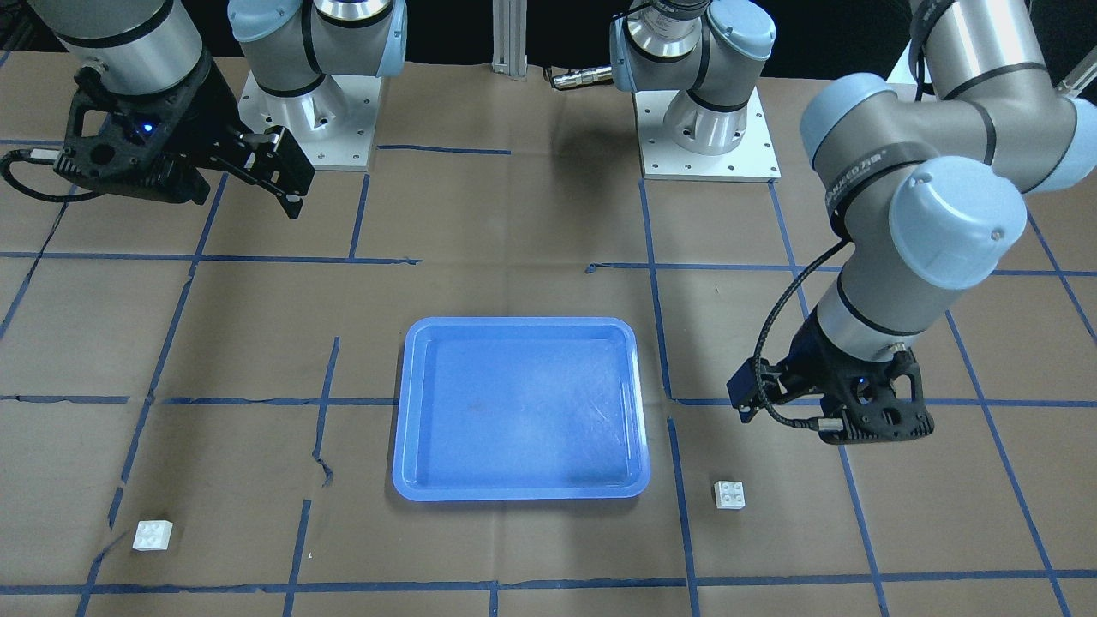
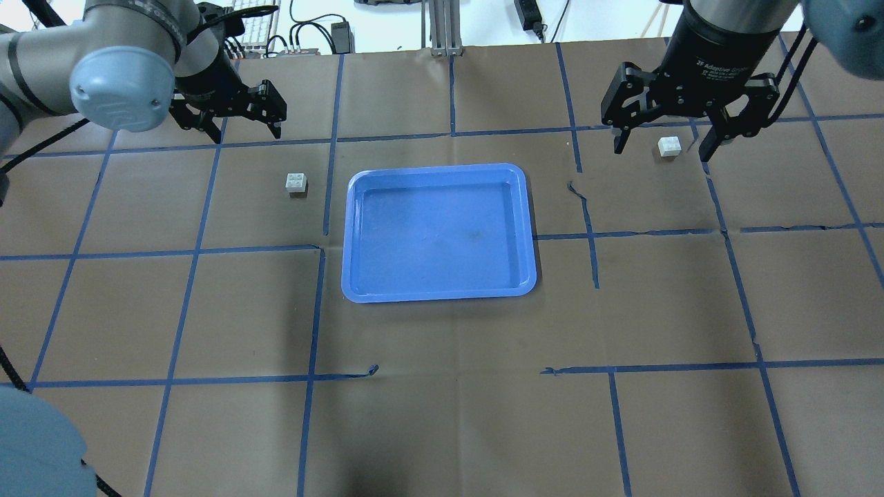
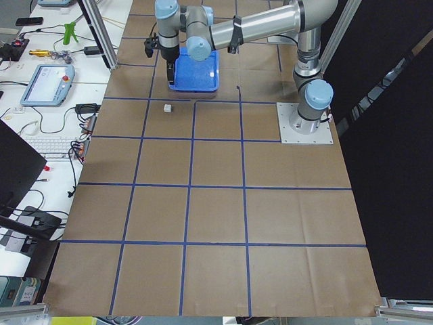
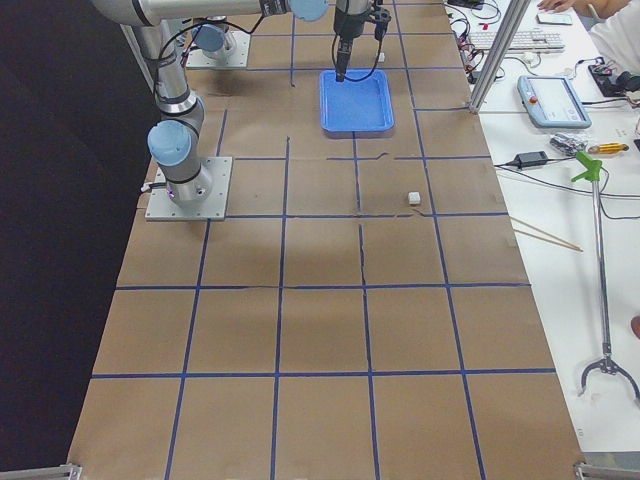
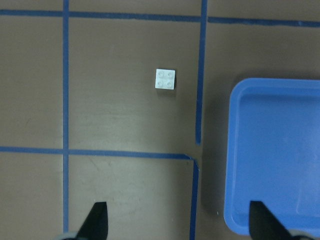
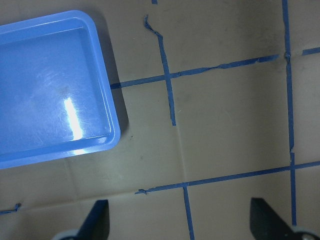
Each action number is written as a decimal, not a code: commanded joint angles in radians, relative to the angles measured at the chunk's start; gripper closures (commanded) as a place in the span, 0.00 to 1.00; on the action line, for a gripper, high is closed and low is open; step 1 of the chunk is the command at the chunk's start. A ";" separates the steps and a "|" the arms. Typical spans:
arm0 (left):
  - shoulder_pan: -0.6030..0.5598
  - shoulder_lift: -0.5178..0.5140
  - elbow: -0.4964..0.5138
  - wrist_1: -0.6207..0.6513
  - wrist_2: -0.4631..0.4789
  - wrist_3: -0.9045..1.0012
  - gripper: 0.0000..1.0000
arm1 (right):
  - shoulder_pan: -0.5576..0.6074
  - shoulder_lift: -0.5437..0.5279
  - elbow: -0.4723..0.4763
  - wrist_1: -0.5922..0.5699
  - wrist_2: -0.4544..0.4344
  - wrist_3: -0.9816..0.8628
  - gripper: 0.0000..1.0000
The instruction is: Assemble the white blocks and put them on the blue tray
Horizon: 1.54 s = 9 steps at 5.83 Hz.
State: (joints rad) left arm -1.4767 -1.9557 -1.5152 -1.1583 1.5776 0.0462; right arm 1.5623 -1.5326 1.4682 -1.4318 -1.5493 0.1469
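Note:
The blue tray (image 2: 359,276) lies mid-table with nothing in it. One white block (image 2: 297,183) sits on the table to the tray's left. It also shows in the left wrist view (image 5: 165,79). My left gripper (image 2: 245,131) is open and empty, raised above the table beyond that block. The other white block (image 2: 668,145) sits far right of the tray and shows in the front view (image 1: 152,535). My right gripper (image 2: 659,153) is open and empty, held high, so this block appears between its fingers only from overhead. The right wrist view shows the tray (image 6: 112,135) but no block.
Brown paper with a blue tape grid covers the table. The two arm bases (image 1: 308,111) stand at the robot's edge. Torn tape ends (image 2: 577,190) lie right of the tray. Desks with cables, a keyboard and tools flank the table ends in the side views.

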 commanded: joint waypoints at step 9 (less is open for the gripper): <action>-0.093 -0.202 -0.014 0.134 0.004 0.087 0.89 | -0.271 0.265 -0.196 -0.203 0.015 -1.947 0.00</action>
State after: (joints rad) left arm -1.5185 -2.1928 -1.5299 -0.9632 1.5786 0.1264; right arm 1.2939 -1.3495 1.3530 -1.6253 -1.5394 -1.5627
